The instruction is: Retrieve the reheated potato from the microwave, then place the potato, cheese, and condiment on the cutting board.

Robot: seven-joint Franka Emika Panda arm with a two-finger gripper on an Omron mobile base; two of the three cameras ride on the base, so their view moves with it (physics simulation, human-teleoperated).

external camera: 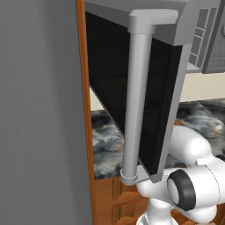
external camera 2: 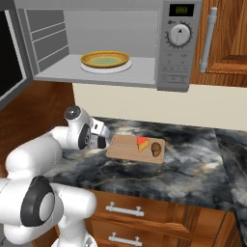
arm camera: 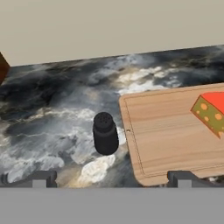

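Left base view: one grey microwave (external camera: 176, 26) has its black glass door (external camera: 132, 96) swung open.

Right base view: one brown potato (external camera 2: 156, 148) and one orange-yellow cheese wedge (external camera 2: 143, 143) lie on one tan wooden cutting board (external camera 2: 125, 147).

Hand view: one small black condiment bottle (arm camera: 105, 133) stands upright on the marble counter (arm camera: 52, 109) just beside the board; the gripper (arm camera: 113, 178) is spread wide, empty.
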